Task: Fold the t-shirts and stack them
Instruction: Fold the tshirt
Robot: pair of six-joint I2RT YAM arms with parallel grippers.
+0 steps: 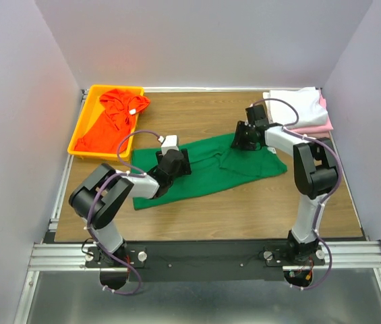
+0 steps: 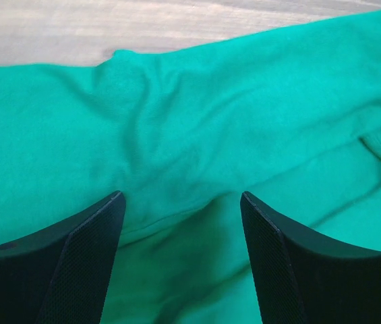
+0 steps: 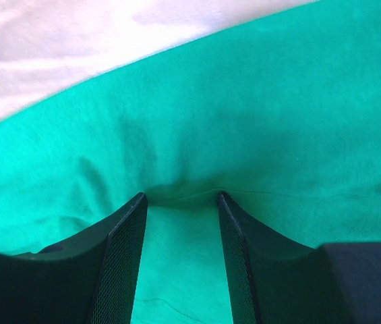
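Left pincer is being held wide open on the green shirt, right pincer half open; folding is seemingly already under way; edges need gripping next.

The green t-shirt is seen as soft, matt knit cloth, and the orange-red t-shirt is likewise matt cloth. The tabletop is finished in smooth wood grain, and the tray is made of glossy yellow plastic. The jaws are faced with black pads of fine, rough mesh texture.
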